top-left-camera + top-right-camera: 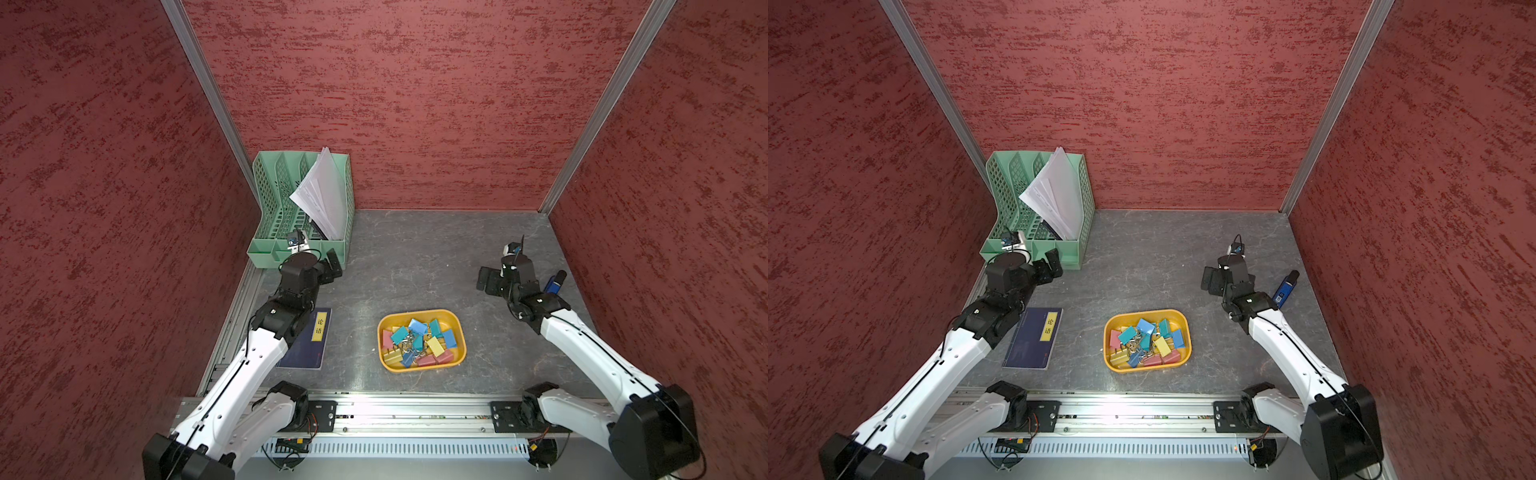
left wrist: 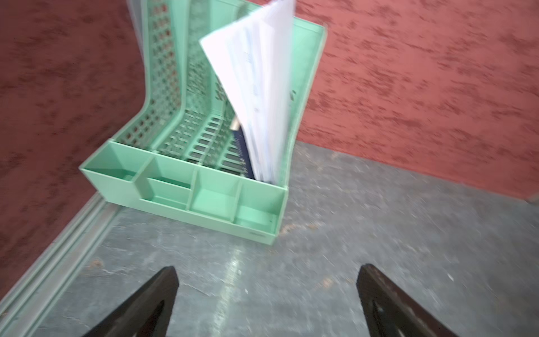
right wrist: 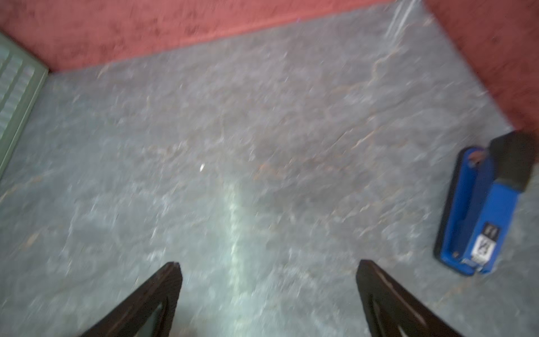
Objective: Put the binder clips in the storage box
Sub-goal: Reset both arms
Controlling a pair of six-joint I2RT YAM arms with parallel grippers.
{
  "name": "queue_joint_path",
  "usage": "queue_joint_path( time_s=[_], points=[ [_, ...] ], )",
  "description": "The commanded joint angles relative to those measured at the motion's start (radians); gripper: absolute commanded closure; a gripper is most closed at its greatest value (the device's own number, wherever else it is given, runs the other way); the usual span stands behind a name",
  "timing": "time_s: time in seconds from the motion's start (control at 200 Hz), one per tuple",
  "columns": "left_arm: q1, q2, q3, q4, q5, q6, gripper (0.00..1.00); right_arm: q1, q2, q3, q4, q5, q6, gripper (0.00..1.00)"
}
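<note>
Bimanual cell, seen from above and from both wrists. The yellow-orange storage box [image 1: 420, 311] rests on the grey tabletop [image 1: 415, 257] near its front edge, between the two arms. In both top views the binder clips [image 1: 422, 341] lie heaped inside it, yellow, pink, blue and teal, with their wire handles tangled. The left gripper [image 1: 334, 268] is held just in front of the mint-green file organizer [image 1: 266, 183]. The left wrist view shows its fingertips [image 2: 167, 280] spread wide over bare tabletop, with nothing between them. The right gripper [image 1: 486, 283], well apart from the box on the far right side, is likewise fully spread and empty in the right wrist view [image 3: 268, 267]. A blue stapler [image 1: 555, 282] lies just beside that arm, near the right wall. White papers [image 1: 322, 191] lean in the organizer's rightmost slot. A dark blue notebook [image 1: 316, 345] with a yellow label lies flat, partly covered by the left arm
</note>
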Motion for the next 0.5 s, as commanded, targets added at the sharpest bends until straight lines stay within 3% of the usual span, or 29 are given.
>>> queue_joint_path(
  time_s=[0.0, 0.135, 0.17, 0.371, 0.496],
  points=[
    [0.17, 0.021, -0.115, 0.206, -0.064, 0.028, 0.0, -0.07, 0.026, -0.107, 0.381, 0.126, -0.069, 0.02],
    [0.251, 0.097, -0.253, 0.467, -0.021, 0.091, 0.0, -0.094, 0.169, -0.231, 0.761, 0.187, -0.229, 0.02],
    [0.26, 0.122, -0.278, 0.528, 0.0, 0.098, 0.0, -0.097, 0.183, -0.197, 0.691, 0.2, -0.238, 0.02],
    [0.261, 0.311, -0.357, 0.771, 0.049, 0.135, 0.0, -0.106, 0.206, -0.253, 0.821, 0.162, -0.305, 0.02],
    [0.266, 0.407, -0.436, 1.007, 0.093, 0.152, 0.0, -0.127, 0.234, -0.383, 1.048, 0.134, -0.302, 0.02]
  ],
)
